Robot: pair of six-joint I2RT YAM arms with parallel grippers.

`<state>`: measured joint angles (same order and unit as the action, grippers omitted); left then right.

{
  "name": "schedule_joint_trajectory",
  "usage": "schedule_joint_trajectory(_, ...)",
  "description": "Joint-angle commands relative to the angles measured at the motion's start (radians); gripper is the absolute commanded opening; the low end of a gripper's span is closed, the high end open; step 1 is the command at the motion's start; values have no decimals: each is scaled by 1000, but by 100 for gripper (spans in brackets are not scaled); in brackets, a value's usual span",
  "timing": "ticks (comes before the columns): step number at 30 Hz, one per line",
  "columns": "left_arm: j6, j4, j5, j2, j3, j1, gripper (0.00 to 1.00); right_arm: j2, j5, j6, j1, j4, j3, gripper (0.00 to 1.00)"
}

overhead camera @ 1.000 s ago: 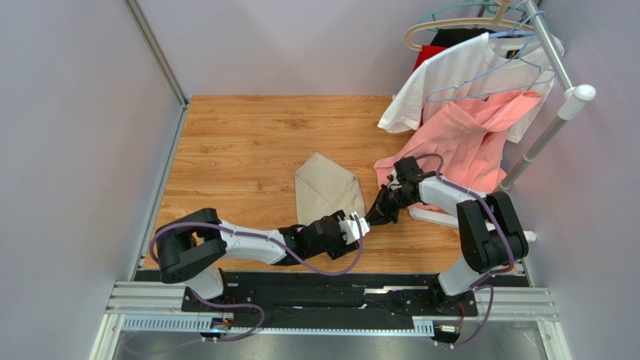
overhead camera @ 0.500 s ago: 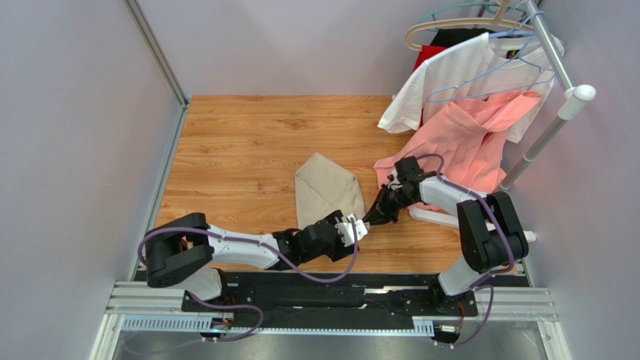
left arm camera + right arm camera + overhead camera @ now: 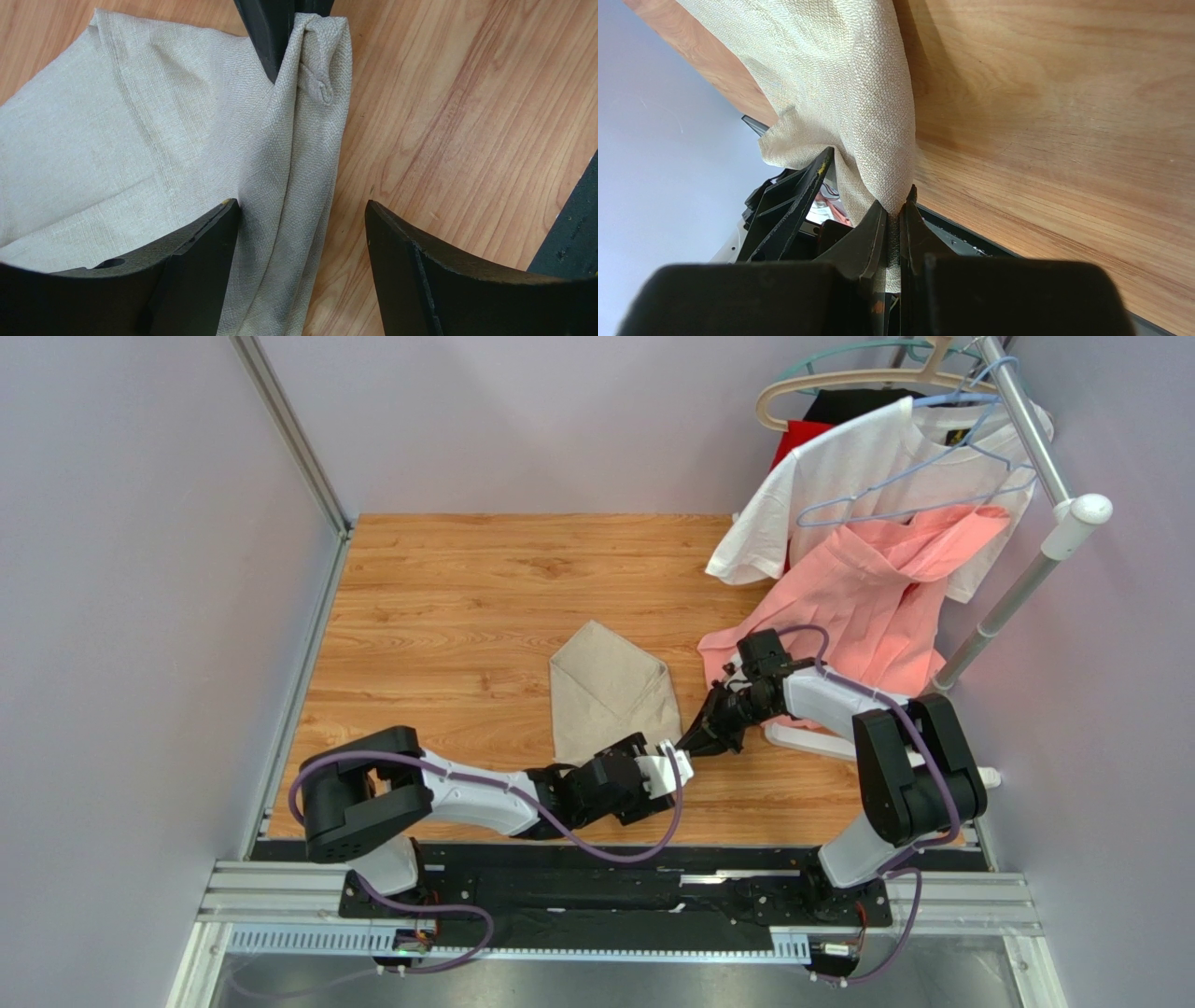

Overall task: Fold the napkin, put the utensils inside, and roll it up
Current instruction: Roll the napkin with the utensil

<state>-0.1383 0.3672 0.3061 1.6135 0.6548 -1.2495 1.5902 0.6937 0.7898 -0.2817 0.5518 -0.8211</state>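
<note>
The beige napkin (image 3: 612, 689) lies folded into an envelope shape with a pointed back end on the wooden table. My right gripper (image 3: 692, 745) is shut on the napkin's near right corner (image 3: 878, 140) and holds it pinched and lifted. My left gripper (image 3: 676, 760) is open, its fingers (image 3: 189, 259) astride the bunched edge of the napkin (image 3: 295, 196) just below the right gripper's pinch. The cloth runs between the left jaws without being squeezed. The purple utensils are not in view.
A salmon-pink garment (image 3: 870, 602) and a white T-shirt (image 3: 856, 469) hang from a rack (image 3: 1045, 560) at the back right, the pink one draping onto the table near my right arm. Grey walls close the left and back sides.
My left arm has shifted slightly, its gripper staying at the napkin's near right corner beside the right gripper. The right gripper and napkin have hardly moved.
</note>
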Motion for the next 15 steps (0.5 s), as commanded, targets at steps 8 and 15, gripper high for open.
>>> schedule_joint_trajectory(8, -30, 45, 38, -89, -17, -10, 75, -24, 52, 25, 6, -32, 13, 0)
schedule_joint_trajectory(15, -52, 1, 44, -20, 25, -10, 76, -36, 56, 34, 4, -41, 19, 0)
